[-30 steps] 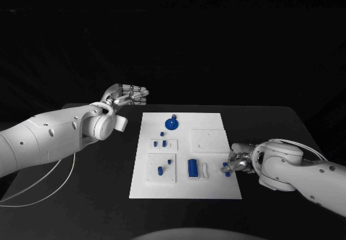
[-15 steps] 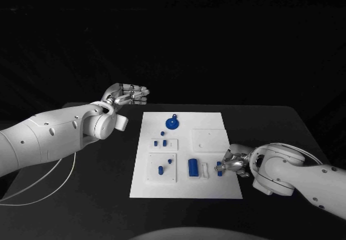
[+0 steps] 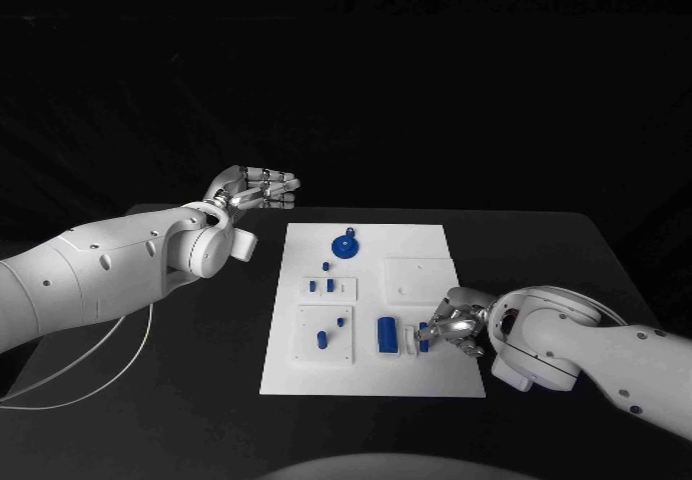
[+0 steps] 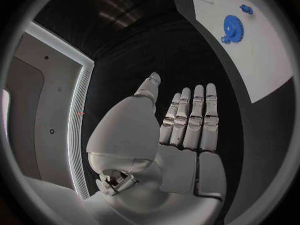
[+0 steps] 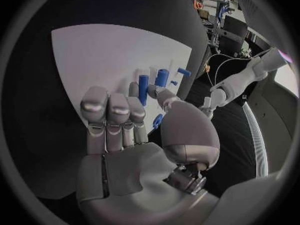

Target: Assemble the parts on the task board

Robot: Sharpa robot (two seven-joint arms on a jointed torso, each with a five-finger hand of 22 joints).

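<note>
At the far left of the table [image 3: 188,330], the left hand [image 3: 257,187] is held raised beyond the board's far left corner; in the left wrist view its fingers [image 4: 190,117] are seen straight and side by side, the thumb apart, nothing in them.

The task board [image 3: 372,310] lies in the middle of the table. Near its far edge a blue gear [image 3: 345,245] is seen lying flat. Two raised white blocks are set on the board's left side: in the far block [image 3: 326,288] small blue pegs are seen standing, and in the near block [image 3: 325,336] a longer blue peg [image 3: 320,341] and a smaller one. A blue cylinder [image 3: 387,334] lies to the right of these, beside a white piece.

Over the board's right edge the right hand [image 3: 450,328] is found — a small blue part [image 5: 157,120] is pinched between the thumb and a finger, the other fingers [image 5: 109,107] held close together, slightly curled.
</note>
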